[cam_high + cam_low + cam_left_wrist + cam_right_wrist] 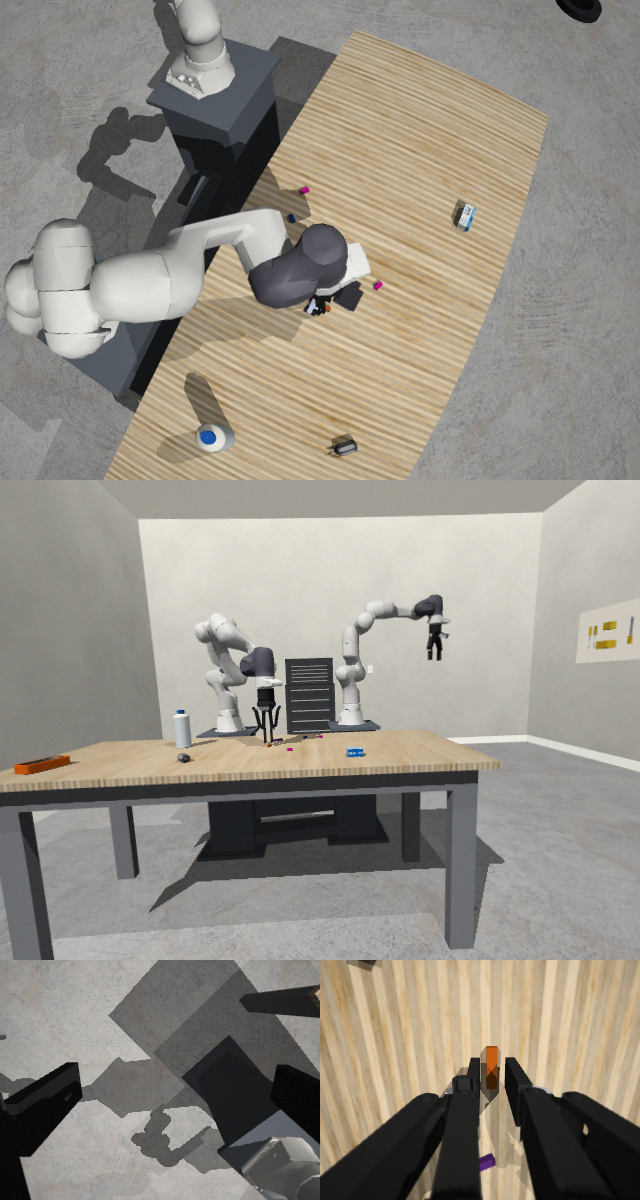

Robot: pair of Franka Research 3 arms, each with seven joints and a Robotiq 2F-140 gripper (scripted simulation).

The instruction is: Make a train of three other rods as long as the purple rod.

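An orange rod (327,308) (268,745) (491,1055) lies between the narrowly parted fingers of my right gripper (267,741) (492,1072); gaps show on both sides, so it is open and not gripping. A purple rod (278,739) (487,1162) lies close by, partly hidden by a finger in the right wrist view. One magenta rod (378,285) (289,749) lies apart, towards the exterior camera. Another magenta rod (305,190) (320,736) and a dark blue rod (292,218) (305,736) lie apart near the robot-side edge. My left gripper (434,658) (176,1081) is open, empty and raised high.
A white bottle (222,438) (182,732) stands on the table (413,129). A dark mouse-like object (345,447) (183,757), a blue and white box (466,217) (355,752) and an orange tool (42,765) lie farther out. The right arm hides part of the table in the top view.
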